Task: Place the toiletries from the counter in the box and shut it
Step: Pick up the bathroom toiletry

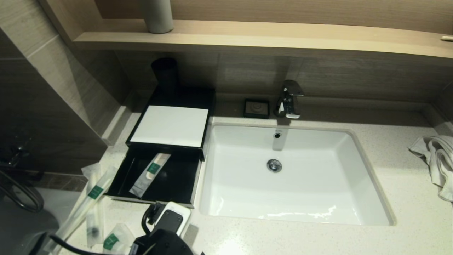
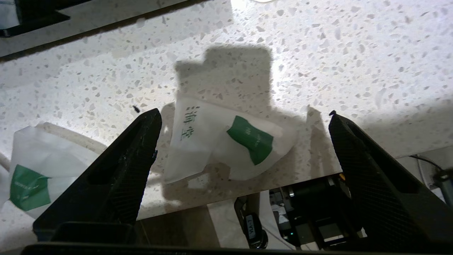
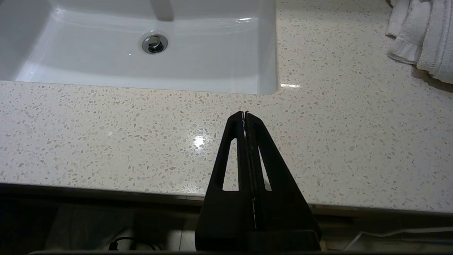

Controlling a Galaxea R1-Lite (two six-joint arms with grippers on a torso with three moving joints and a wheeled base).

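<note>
The black box (image 1: 198, 106) stands left of the sink with its drawer (image 1: 122, 177) pulled open; one white packet with a green label (image 1: 150, 173) lies in the drawer. Several more white packets with green labels lie on the counter at the front left: long ones (image 1: 93, 193) and a small one (image 1: 113, 241). My left gripper (image 2: 243, 112) is open and hovers above the small crumpled packet (image 2: 226, 141) near the counter's front edge, one finger on each side, not touching it. Another packet (image 2: 32, 177) lies beside it. My right gripper (image 3: 245, 114) is shut and empty over the counter's front edge.
The white sink (image 1: 293, 173) fills the middle, with the tap (image 1: 288, 99) and a black soap dish (image 1: 256, 108) behind it. A white towel (image 1: 437, 159) lies at the far right. A black cup (image 1: 164, 72) stands behind the box. My left wrist (image 1: 168, 221) is in front of the drawer.
</note>
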